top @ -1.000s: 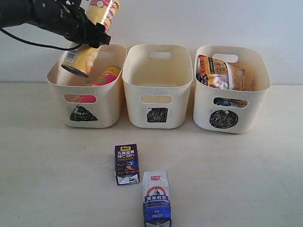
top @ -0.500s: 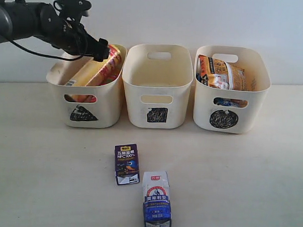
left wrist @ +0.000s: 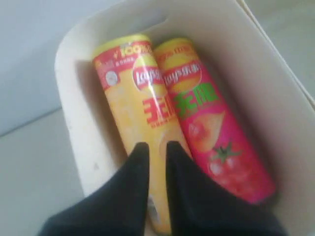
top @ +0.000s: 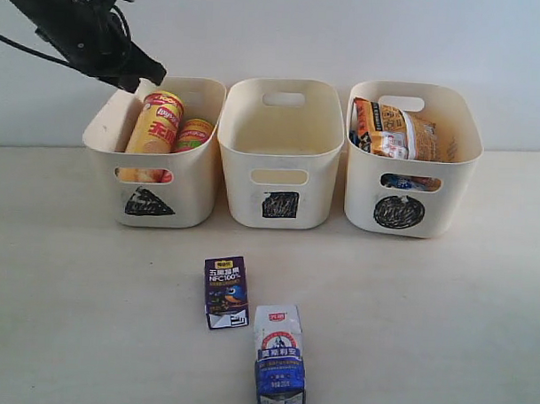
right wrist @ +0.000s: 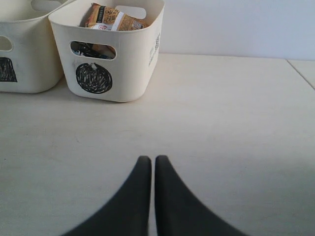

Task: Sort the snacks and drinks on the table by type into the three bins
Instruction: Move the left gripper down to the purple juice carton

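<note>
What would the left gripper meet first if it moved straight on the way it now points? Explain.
Most likely the yellow chip tube. The left gripper, jaws shut, points straight at it inside the triangle bin, though depth is unclear.

Place: we judge a test lab | Signs: plain beige table (top: 443, 332); blank white wall (top: 364, 37) behind the table; three scribble-marked cream bins (top: 281, 158) on the table

Yellow tube (top: 156, 123) and pink tube (top: 193, 133) lean inside the triangle bin (top: 193, 199).
</note>
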